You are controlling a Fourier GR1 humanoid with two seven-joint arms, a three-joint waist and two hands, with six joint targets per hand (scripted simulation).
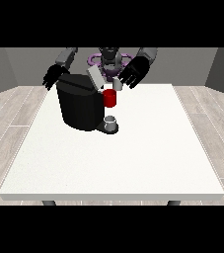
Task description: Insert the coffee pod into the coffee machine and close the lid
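Observation:
The black coffee machine stands on the far left part of the table. Its grey lid is tilted up, open, above the red pod holder. A small pale coffee pod hangs just above the red holder, at the fingertips of the hand at the view's right, which pinches it. The hand at the view's left hovers with relaxed fingers beside the machine's upper rear corner and holds nothing.
A small grey cup sits on the machine's drip base below the red holder. The white table stretches wide towards the camera and to the right of the machine.

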